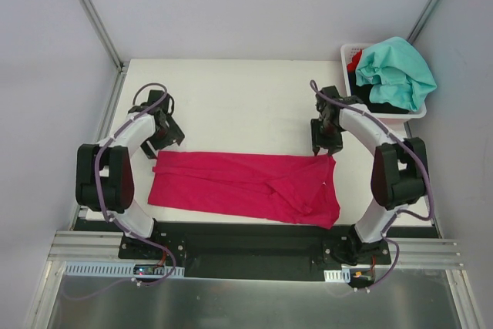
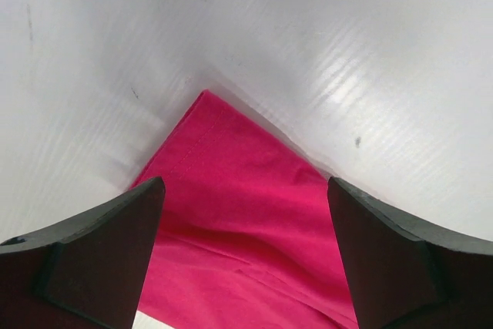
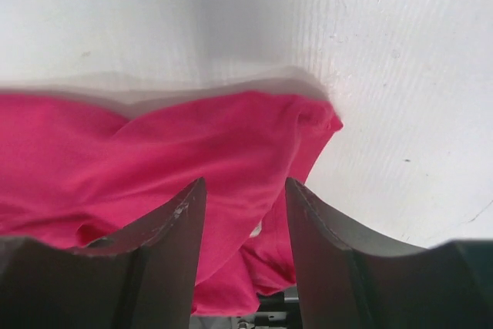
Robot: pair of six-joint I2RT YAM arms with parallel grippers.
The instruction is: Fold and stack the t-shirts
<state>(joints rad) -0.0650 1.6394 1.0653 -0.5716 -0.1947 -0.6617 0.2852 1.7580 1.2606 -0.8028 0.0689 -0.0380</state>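
Closest to you: the left gripper (image 2: 245,190), its two dark fingers (image 2: 92,252) filling the bottom of the left wrist view.
Left gripper state: jaws spread wide, and you see a pointed corner of the pink t-shirt (image 1: 231,182) in the gap below them.
Right gripper state: on the right gripper (image 3: 245,186) the jaws stand part-way apart, far narrower than the left pair. Pink cloth shows through the gap, but you cannot tell whether the fingers touch it.
Arms, counted: two, one at each end of the pink t-shirt.
T-shirts, counted: four that you can make out, one on the table (image 1: 231,90) and three in the basket (image 1: 344,52).
Baskets, counted: one, white, at the far right corner of the table.
Where the pink t-shirt is: laid flat across the near half of the table, its long side running left to right between the two grippers.
How it looks: magenta-pink and roughly oblong. The left part has a long fold running along it; the right part is creased, with overlapping folds. A small white label (image 1: 324,183) sits near its right edge.
Basket contents: a teal t-shirt (image 1: 397,67) heaped on top and spilling over the rim, a black t-shirt (image 1: 379,105) under it, and a red t-shirt (image 1: 354,60) showing at the far left side.
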